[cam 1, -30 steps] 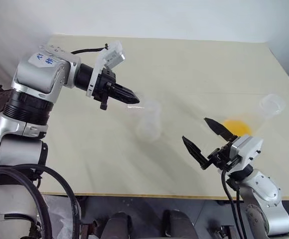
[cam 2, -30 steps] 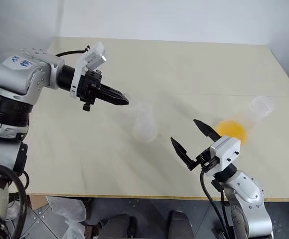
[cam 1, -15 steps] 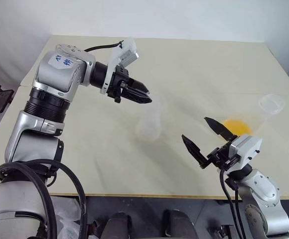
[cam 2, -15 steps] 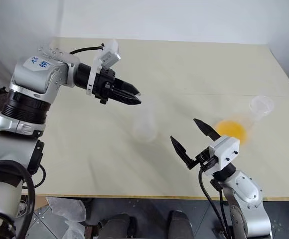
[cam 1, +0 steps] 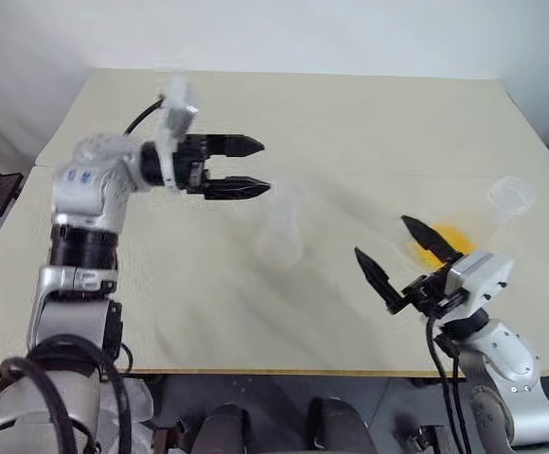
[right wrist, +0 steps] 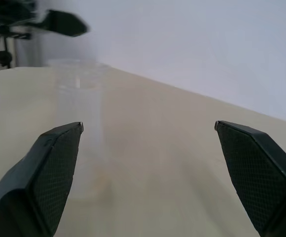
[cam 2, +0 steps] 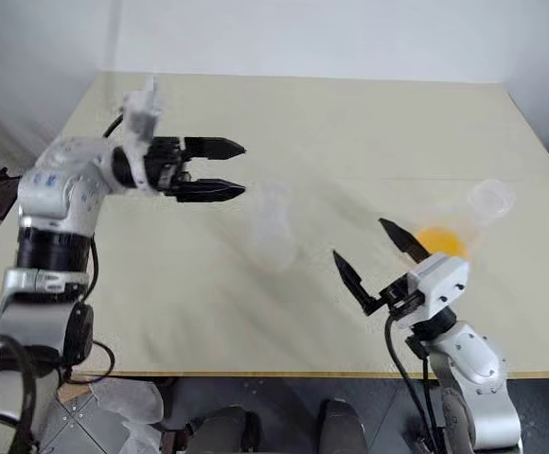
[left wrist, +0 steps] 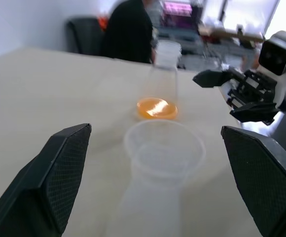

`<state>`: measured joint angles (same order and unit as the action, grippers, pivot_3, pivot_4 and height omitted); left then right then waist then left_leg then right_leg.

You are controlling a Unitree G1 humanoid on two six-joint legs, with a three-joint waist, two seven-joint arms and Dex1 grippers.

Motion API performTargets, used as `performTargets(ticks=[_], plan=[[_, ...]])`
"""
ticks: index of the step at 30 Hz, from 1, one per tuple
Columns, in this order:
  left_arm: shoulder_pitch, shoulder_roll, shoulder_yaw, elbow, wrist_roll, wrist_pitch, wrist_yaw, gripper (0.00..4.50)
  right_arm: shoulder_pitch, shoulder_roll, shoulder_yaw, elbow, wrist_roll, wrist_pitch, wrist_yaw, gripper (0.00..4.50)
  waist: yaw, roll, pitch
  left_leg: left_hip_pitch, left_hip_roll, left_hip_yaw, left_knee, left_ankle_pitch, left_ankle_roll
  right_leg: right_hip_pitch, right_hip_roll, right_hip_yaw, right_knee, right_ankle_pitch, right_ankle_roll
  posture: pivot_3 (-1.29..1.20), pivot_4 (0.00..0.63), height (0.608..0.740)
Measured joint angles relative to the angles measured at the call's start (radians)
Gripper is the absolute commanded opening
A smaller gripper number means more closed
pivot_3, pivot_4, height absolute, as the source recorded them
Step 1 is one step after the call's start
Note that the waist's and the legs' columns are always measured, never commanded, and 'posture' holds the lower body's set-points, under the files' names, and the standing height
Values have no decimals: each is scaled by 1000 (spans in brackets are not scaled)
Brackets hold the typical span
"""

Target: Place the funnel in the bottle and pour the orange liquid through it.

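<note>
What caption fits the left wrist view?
Funnel seated in the bottle, open left gripper in front of it.

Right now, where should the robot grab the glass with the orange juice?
Probably the narrow upper part of the glass, from the side, with the open right pincer: it stands upright, and the orange liquid lies low in its wide base.
</note>
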<state>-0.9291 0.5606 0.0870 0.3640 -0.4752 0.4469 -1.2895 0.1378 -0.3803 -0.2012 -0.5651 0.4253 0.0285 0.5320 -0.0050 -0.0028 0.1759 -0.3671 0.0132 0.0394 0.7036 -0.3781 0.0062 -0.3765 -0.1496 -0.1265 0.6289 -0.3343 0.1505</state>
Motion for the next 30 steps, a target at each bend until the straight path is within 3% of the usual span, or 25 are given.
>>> performTargets(ticks=[7, 9, 14, 21, 30], plan=[[295, -8, 64, -120, -6, -217, 0, 4482, 122, -39, -164, -23, 76, 32, -10, 4500, 5, 0, 0, 0, -1, 1, 0, 0, 0, 1, 0, 0, 0, 0, 0, 0, 150, 740], [336, -51, 77, -126, -10, -260, 17, 4482, 173, -33, -236, -21, 101, 33, -23, 4500, 12, 0, 0, -1, -1, 1, 2, 0, 0, 2, 0, -1, 0, 0, 0, 0, 150, 740], [343, -81, 82, -123, -12, -357, 29, 4482, 273, -16, -358, -21, 140, 20, -26, 4500, 13, 0, 0, 0, 0, 5, 2, 0, 0, 2, 0, 0, 0, 0, 0, 0, 150, 740], [345, -109, 51, -126, -14, -370, 24, 4482, 263, -4, -483, 38, 196, 52, -118, 4500, 4, 1, 0, 1, 0, 7, 2, 0, 0, 2, 0, 3, 0, 0, 0, 0, 150, 740], [377, -112, 47, -234, -55, -288, 43, 4482, 140, -171, -483, 112, 255, 228, -130, 4500, 3, 2, -1, 4, 0, 6, 1, 0, 0, 2, 0, 7, 0, 0, 0, 0, 150, 740]])
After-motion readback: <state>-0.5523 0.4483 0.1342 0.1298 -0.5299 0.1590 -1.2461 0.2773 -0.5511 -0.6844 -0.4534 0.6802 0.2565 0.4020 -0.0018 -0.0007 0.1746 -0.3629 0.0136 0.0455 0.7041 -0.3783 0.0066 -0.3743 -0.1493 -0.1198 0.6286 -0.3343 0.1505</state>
